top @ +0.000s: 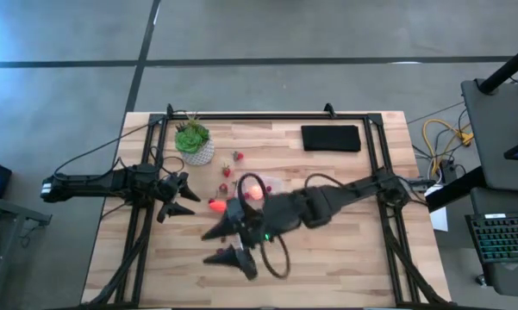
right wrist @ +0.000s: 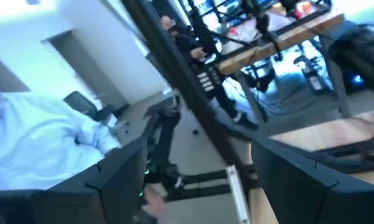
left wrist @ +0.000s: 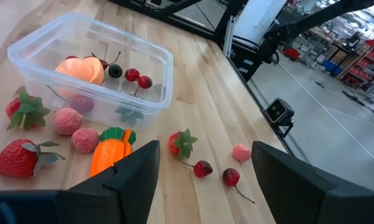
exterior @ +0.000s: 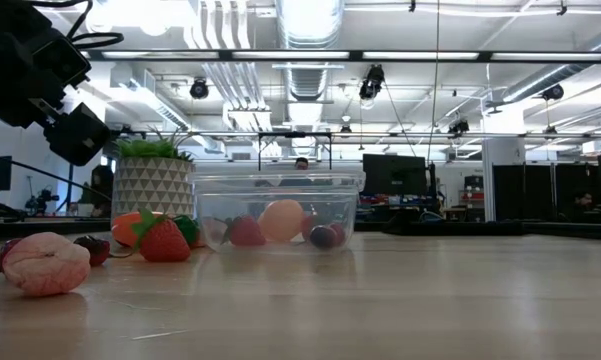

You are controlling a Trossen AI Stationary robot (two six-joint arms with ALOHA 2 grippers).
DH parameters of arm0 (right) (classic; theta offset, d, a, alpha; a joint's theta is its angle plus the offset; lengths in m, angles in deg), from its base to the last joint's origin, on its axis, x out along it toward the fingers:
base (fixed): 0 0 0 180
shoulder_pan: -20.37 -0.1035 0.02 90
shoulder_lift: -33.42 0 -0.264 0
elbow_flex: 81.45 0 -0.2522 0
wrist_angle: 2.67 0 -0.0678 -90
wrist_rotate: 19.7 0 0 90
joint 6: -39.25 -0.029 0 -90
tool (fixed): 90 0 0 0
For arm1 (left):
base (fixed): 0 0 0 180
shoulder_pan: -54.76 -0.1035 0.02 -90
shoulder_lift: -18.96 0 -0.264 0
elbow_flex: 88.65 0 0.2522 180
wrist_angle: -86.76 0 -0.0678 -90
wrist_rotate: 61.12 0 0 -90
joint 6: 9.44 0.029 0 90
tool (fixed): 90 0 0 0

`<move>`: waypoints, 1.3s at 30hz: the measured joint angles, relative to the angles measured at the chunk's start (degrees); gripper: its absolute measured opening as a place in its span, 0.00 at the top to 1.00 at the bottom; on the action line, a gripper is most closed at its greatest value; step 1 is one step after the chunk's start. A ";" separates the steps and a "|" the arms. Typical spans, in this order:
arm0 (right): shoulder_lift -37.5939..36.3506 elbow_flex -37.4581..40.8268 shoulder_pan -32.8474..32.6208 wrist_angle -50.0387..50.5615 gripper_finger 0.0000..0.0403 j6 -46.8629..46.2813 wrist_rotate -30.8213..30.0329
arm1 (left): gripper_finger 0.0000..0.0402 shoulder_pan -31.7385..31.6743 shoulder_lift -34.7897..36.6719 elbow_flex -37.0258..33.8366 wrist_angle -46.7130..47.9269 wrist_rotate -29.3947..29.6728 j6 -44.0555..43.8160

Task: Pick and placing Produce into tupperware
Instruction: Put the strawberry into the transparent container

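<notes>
While the right gripper point(top: 227, 244) hangs open and empty nearer than the tupperware point(top: 260, 189), the left gripper point(top: 177, 197), also open and empty, sits just left of the loose produce point(left wrist: 109, 155), making it the closer arm.

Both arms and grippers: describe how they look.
The left arm and right arm are dark, slim, jointed tubes. The left gripper and right gripper each end in two black pointed fingers. A black cable loops beside the right wrist, where a small green light glows.
</notes>
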 joint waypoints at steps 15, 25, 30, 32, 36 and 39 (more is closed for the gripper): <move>1.06 1.82 2.94 -6.10 0.30 4.26 4.62 | 0.40 -0.03 -1.32 -0.01 -17.50 -1.70 -4.20; 2.45 15.67 6.59 -18.33 0.30 0.73 11.91 | 0.40 -0.03 -4.65 -0.01 -18.04 -1.75 -4.65; -0.64 27.69 6.64 -29.94 0.29 -3.73 11.87 | 0.40 -0.03 -4.48 0.79 -18.10 -1.79 -4.68; -3.25 34.13 6.57 -32.58 0.29 -5.49 11.80 | 0.40 -0.05 -4.50 1.10 -18.09 -1.77 -4.67; -13.33 46.90 6.52 -36.30 0.29 -6.89 10.72 | 0.40 -0.05 -5.30 1.94 -18.02 -0.02 -4.67; -23.94 55.89 6.37 -37.15 0.30 -3.72 6.25 | 0.40 -0.05 -6.41 2.90 -18.06 2.05 -4.68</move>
